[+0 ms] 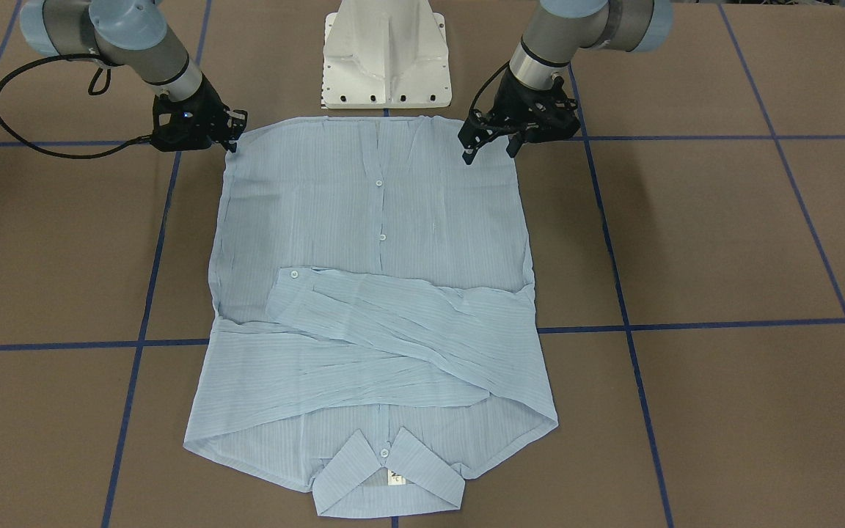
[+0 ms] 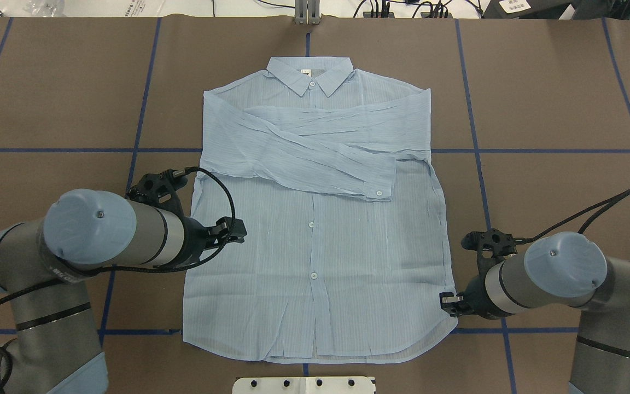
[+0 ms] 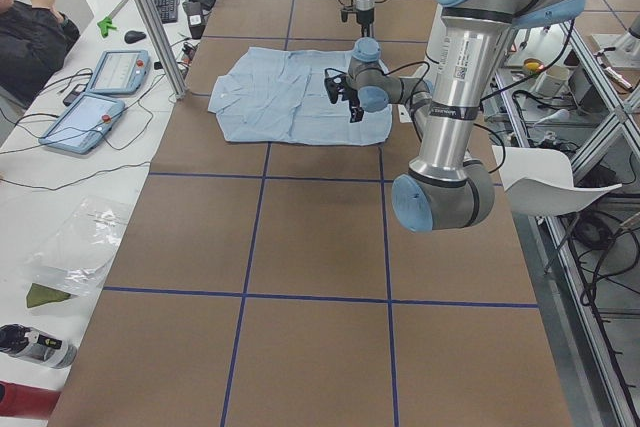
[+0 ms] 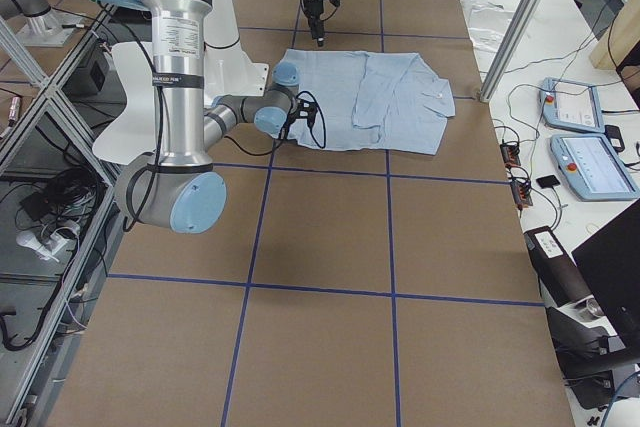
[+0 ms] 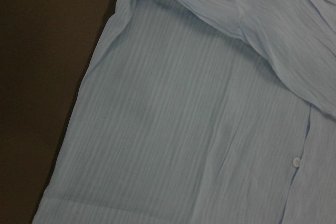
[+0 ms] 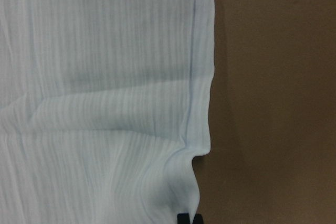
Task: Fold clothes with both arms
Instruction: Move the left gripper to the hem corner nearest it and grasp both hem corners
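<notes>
Shirt (image 1: 378, 213) lies flat, buttons up, on the counter (image 1: 723, 235).
My right end effector (image 1: 234, 143) is closed on the shirt's edge near the hem. My left end effector (image 1: 489, 152) hangs over the other side, fingers spread wide, holding nothing. The sleeves (image 1: 393, 323) lie crossed over the chest.

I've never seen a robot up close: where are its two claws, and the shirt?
shirt (image 2: 315, 246): overhead view, buttoned front panel.
left gripper (image 1: 489, 150): front-facing view, gap between its open fingertips.
right gripper (image 1: 235, 139): front-facing view, fingertips at the hem corner.
</notes>
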Action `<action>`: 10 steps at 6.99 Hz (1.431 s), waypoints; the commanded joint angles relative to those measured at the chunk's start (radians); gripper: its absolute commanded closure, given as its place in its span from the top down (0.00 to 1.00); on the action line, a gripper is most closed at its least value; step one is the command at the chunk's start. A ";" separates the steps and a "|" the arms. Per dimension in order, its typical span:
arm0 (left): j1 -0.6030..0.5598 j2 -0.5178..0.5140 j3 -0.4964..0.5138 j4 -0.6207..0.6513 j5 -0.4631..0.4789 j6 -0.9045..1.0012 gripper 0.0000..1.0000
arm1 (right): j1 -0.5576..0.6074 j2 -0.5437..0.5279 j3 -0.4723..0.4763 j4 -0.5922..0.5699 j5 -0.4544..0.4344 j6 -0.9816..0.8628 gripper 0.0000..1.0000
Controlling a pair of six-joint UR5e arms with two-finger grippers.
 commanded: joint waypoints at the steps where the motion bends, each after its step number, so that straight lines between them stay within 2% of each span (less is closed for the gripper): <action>1: 0.068 0.110 -0.004 -0.117 0.042 -0.049 0.97 | 0.002 0.003 0.006 0.000 0.000 0.000 0.00; 2: 0.114 0.124 0.002 -0.114 0.066 -0.074 0.97 | 0.005 0.003 0.008 0.000 0.000 0.000 0.00; 5: 0.137 0.117 0.007 -0.054 0.075 -0.097 0.90 | 0.012 0.000 0.023 0.000 0.007 0.000 0.00; 8: 0.154 0.092 0.013 -0.009 0.075 -0.102 0.71 | 0.016 -0.003 0.021 0.000 0.010 0.000 0.00; 10: 0.157 0.080 0.014 0.013 0.073 -0.102 0.62 | 0.020 -0.003 0.023 0.000 0.014 0.000 0.00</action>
